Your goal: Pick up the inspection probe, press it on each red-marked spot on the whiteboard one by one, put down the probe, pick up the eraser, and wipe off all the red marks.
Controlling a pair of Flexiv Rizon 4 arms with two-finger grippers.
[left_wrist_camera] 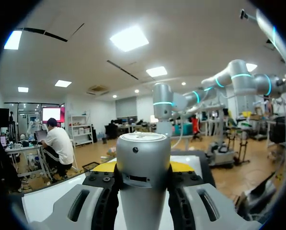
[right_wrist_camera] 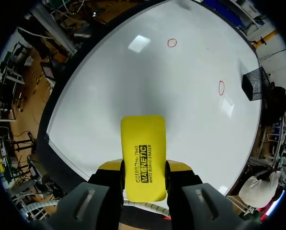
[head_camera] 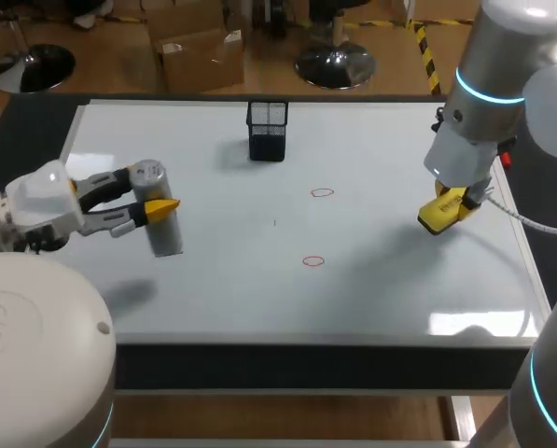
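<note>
Near the whiteboard's (head_camera: 381, 299) right edge, the right gripper (head_camera: 449, 203) clamps the yellow eraser (right_wrist_camera: 143, 153), whose long axis points toward the red marks (head_camera: 322, 193) mid-board. By the left edge, the left gripper (head_camera: 160, 202) clamps the upright probe (head_camera: 166, 238).

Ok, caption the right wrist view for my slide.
Right claw gripping yellow eraser, two red marks on the whiteboard ahead.

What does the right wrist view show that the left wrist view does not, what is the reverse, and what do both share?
Only right wrist: the right gripper shut on the yellow eraser, two red marks, and the black mesh holder. Only left wrist: the left gripper shut on the silver probe. Both: the whiteboard under the gripper.
</note>
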